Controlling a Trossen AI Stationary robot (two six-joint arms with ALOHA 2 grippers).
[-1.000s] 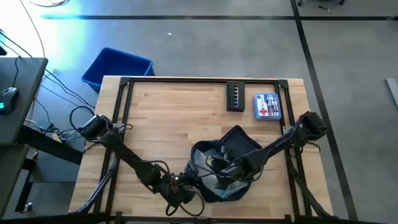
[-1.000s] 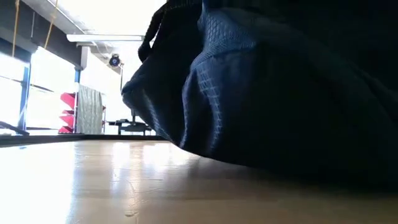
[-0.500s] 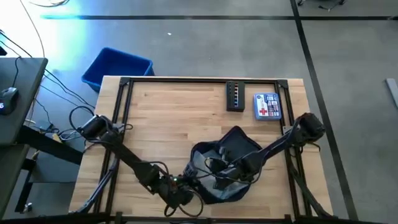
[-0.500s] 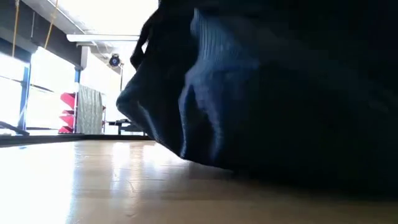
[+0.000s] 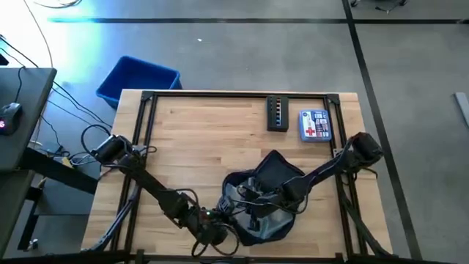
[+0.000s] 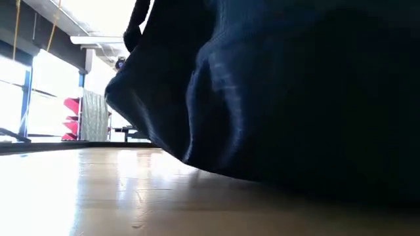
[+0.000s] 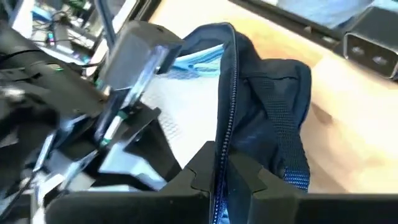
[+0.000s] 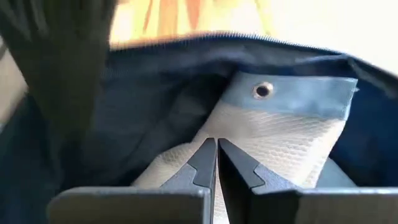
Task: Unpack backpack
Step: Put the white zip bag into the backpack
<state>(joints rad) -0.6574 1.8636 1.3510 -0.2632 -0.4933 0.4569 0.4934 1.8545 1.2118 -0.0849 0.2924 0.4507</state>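
– Lower centre of the left wrist view: what is the left gripper [image 7: 221, 165] doing?

– It is clenched on the backpack [image 7: 267, 118], pinching the zip edge of the mouth and holding it up.

– And the other one?

– The right gripper [image 8: 216, 146] is down inside the mouth with its fingers pressed together, tips against a pale mesh pouch [image 8: 280, 143] that has a blue band and an eyelet. I cannot tell whether any mesh is caught between them.

– Where does the backpack sit overall?

– At the lower centre of the high view, on the near part of the table [image 5: 205, 139], with both arms meeting over it. In the low view it fills the upper middle and right of the frame, sagging onto the wood.

– How will it handle?

– Soft and limp, I would say. The fabric folds wherever it is not held, so the mouth probably closes if the left grip lets go. The stitched zip edge looks like the best hold. The pouch looks light and floppy too; its blue band seems firmer to pinch than the mesh.

– Anything in the way?

– Mostly the backpack's own folds and straps around the right arm. Farther off, at the upper right of the table, lie a black strip [image 5: 278, 114] and a white kit [image 5: 315, 125] with a red cross, just beside each other and well apart from the backpack. Beyond the table's upper left corner a blue bin [image 5: 139, 77] stands on the floor.
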